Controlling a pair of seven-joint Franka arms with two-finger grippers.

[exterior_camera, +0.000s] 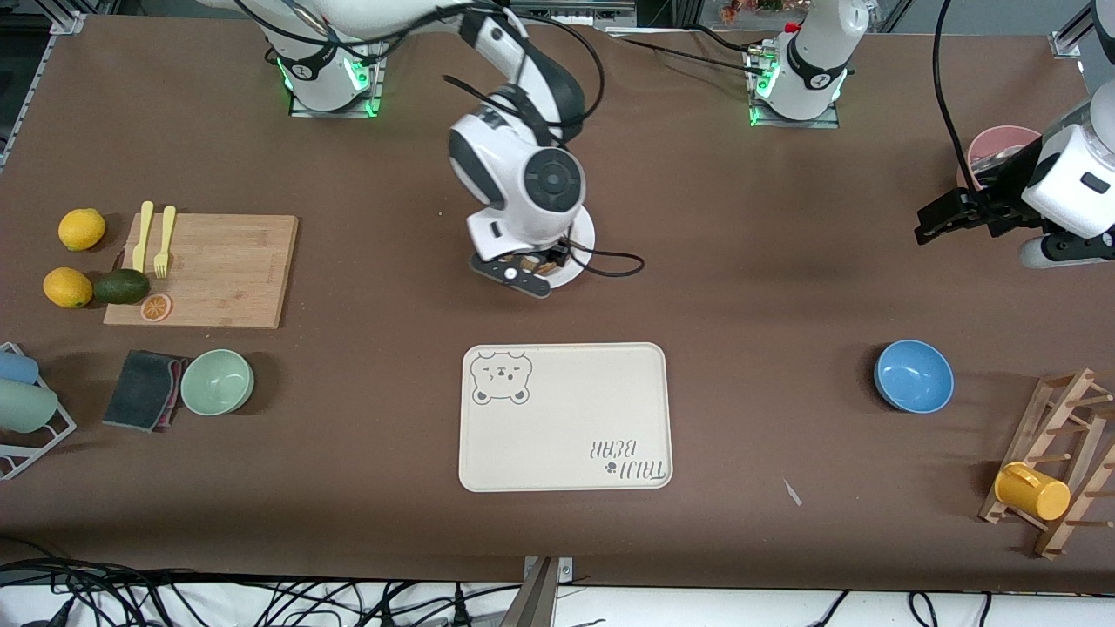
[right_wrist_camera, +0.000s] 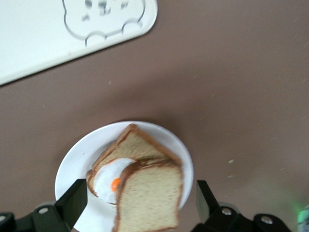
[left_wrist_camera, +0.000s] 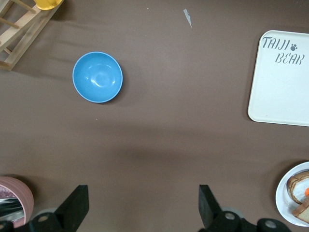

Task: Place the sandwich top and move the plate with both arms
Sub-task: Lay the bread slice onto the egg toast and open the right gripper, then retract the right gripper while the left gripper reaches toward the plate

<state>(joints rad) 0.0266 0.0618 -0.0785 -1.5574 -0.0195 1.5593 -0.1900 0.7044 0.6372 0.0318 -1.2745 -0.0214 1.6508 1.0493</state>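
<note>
I see the right gripper (right_wrist_camera: 137,205) open over the bread top (right_wrist_camera: 149,198) on the plate (right_wrist_camera: 77,164), while the left gripper (left_wrist_camera: 142,205) waits open.

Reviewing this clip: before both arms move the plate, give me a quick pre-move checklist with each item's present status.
1. Sandwich top on the egg slice: ok, though skewed and overhanging.
2. Right gripper released the bread: ok, fingers open well above it.
3. Plate rim free to grasp: ok on the visible part.
4. Left gripper open: ok.
5. Left gripper at the plate: not ok, it hangs over bare table near the pink cup.
6. Tray empty: ok.
</note>
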